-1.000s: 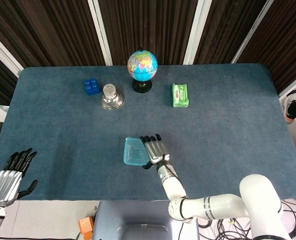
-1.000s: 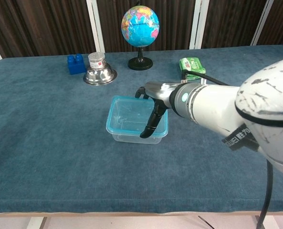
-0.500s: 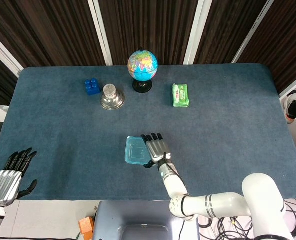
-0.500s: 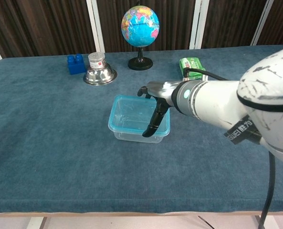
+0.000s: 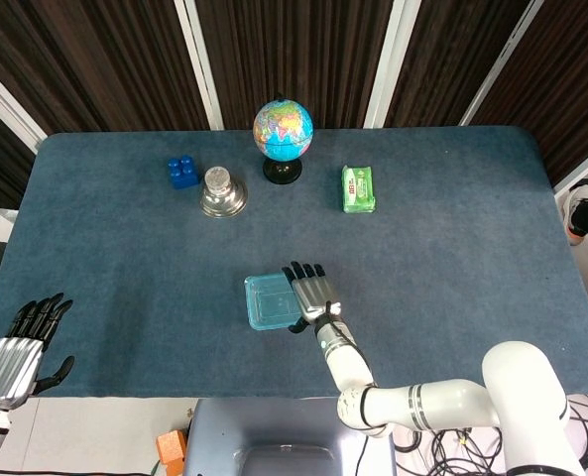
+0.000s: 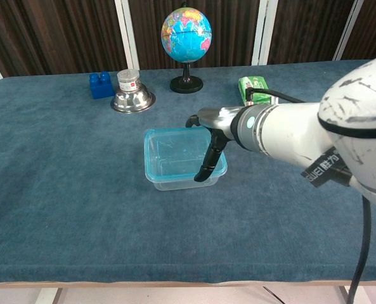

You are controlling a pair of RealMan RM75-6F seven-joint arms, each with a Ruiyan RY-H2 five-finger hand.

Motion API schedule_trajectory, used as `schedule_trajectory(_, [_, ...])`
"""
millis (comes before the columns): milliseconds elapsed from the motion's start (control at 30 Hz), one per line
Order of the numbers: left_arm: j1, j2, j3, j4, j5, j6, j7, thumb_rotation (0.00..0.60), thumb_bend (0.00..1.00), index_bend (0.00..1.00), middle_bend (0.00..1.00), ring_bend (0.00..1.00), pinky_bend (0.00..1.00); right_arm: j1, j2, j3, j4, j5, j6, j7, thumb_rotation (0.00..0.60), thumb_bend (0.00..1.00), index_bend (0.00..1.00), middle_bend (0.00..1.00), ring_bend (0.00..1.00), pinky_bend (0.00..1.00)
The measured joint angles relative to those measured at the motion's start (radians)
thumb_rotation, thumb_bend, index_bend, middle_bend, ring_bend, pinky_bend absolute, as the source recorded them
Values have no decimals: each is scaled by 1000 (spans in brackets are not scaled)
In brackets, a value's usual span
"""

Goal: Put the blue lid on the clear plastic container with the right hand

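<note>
right hand [image 6: 208, 136] on the blue lid [image 6: 178, 152], which sits on the clear plastic container [image 6: 182, 180].

from my seat i see the container near the front middle of the blue table [image 5: 452, 238], with the lid covering its top; my right hand lies flat along the lid's right edge, fingers held together and stretched out, thumb hanging down the near side (whether the lid is fully seated i can't tell). my left hand [image 5: 18, 352] rests off the table's front left corner, fingers spread and holding nothing. further back stand the globe [image 5: 283, 132], metal bowl [image 5: 222, 195], blue blocks [image 5: 182, 171] and green packet [image 5: 358, 188].
</note>
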Motion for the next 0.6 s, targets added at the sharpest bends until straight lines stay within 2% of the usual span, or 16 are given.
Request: schedule_trajectory(600, [3, 2, -2, 3, 3, 9, -14, 600, 349, 0, 0, 0, 0, 9, 21, -4, 6, 22, -16, 0, 600, 71, 0, 0, 0, 0])
